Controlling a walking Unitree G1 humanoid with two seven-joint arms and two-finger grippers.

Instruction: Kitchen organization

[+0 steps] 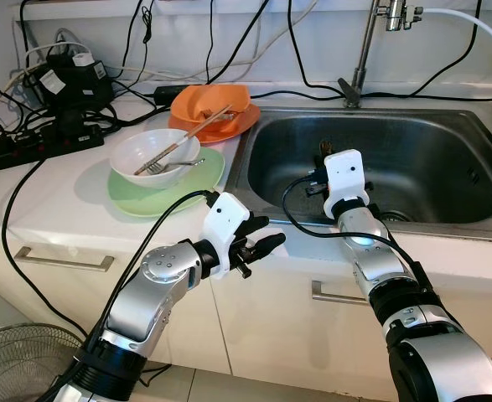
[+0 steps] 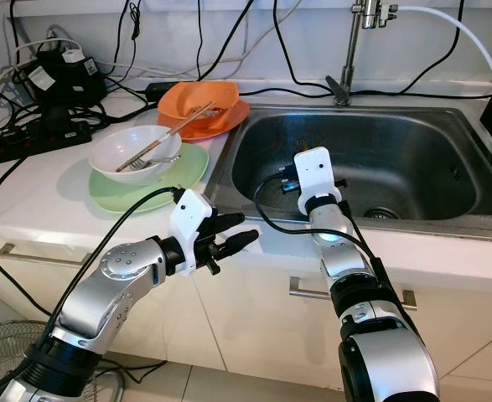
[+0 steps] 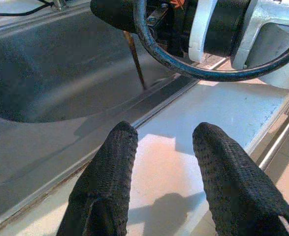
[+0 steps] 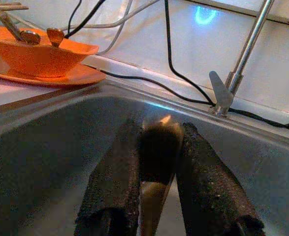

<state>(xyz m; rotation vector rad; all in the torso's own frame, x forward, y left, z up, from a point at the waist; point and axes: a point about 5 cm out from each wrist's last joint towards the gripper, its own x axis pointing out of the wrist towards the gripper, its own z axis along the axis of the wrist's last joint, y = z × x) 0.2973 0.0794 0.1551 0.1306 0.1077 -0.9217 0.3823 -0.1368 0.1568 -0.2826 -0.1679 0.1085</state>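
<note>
Right gripper (image 4: 156, 147) clamped on a utensil (image 4: 156, 142) over the sink (image 1: 447, 219); left gripper (image 3: 164, 162) open, empty. Probably mid-transfer; next, lower and release.

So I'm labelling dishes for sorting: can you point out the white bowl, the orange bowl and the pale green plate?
round white ceramic bowl (image 1: 149, 146): left eye view, on its inner wall.
orange bowl (image 1: 197, 102): left eye view, on its inner left side.
pale green round plate (image 1: 204, 172): left eye view, on its bare right rim.
</note>
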